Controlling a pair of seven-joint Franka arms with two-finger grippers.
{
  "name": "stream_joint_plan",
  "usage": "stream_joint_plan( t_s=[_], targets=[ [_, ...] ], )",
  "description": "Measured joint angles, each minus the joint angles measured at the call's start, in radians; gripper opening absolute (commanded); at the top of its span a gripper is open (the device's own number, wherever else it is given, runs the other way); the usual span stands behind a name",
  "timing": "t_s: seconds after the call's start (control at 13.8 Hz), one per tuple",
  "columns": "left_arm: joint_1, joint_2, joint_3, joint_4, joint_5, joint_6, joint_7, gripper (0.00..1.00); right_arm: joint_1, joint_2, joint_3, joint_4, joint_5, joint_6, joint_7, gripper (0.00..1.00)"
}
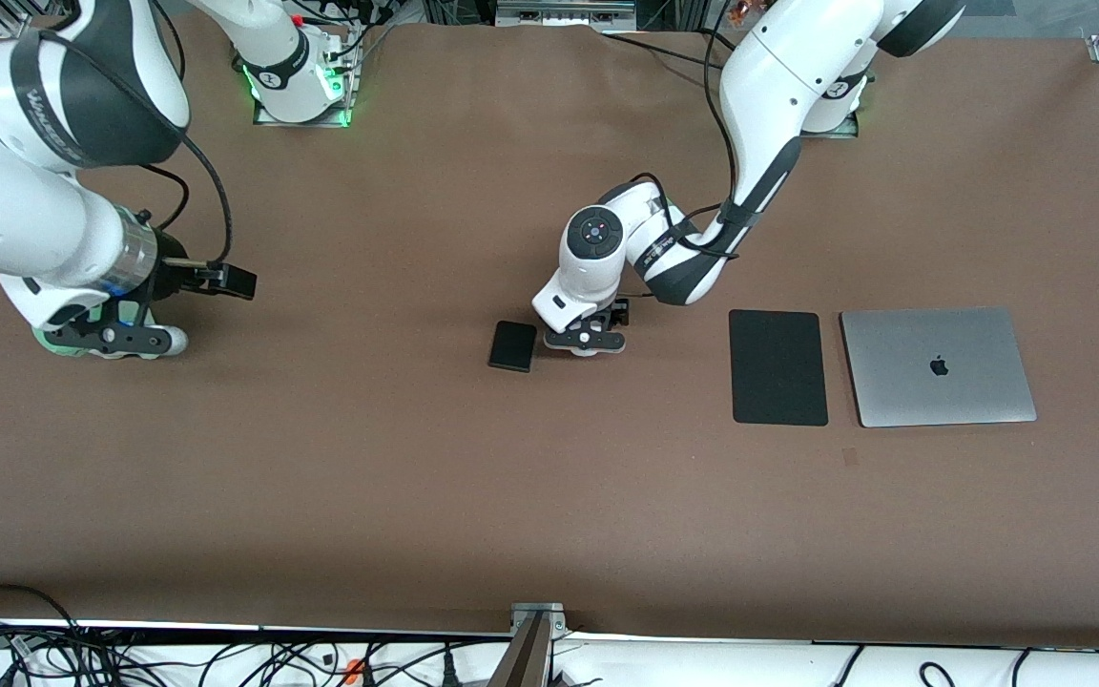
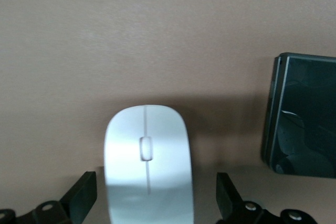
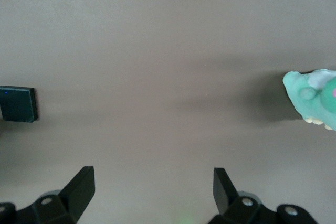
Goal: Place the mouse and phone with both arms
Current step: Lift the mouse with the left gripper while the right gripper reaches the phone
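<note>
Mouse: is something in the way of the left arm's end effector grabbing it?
Nothing visible. The mouse lies on bare table between the open fingers of the left end effector. The phone lies beside it, apart.

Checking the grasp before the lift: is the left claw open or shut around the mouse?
Open. In the left wrist view the left claw has one finger on each side of the mouse, with table showing between each finger and the mouse.
</note>
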Motion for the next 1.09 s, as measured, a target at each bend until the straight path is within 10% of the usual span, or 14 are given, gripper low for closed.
stream_joint_plan(
  t_s=[0.15, 0.29, 1.09],
  targets=[
    [0.000, 0.006, 0.006, 0.001, 0.000, 0.008, 0.000, 0.87, 0.011, 0.025, 0.000, -0.001, 0.004, 0.031, 0.007, 1.00],
    [0.001, 0.006, 0.010, 0.006, 0.000, 0.008, 0.000, 0.43, 0.027, 0.053, 0.000, -0.001, 0.025, 0.059, 0.017, 1.00],
    [0.120, -0.126, -0.001, 0.048, 0.000, -0.205, 0.020, 0.43, 0.072, 0.167, -0.001, -0.001, 0.036, 0.147, 0.052, 1.00]
  ],
)
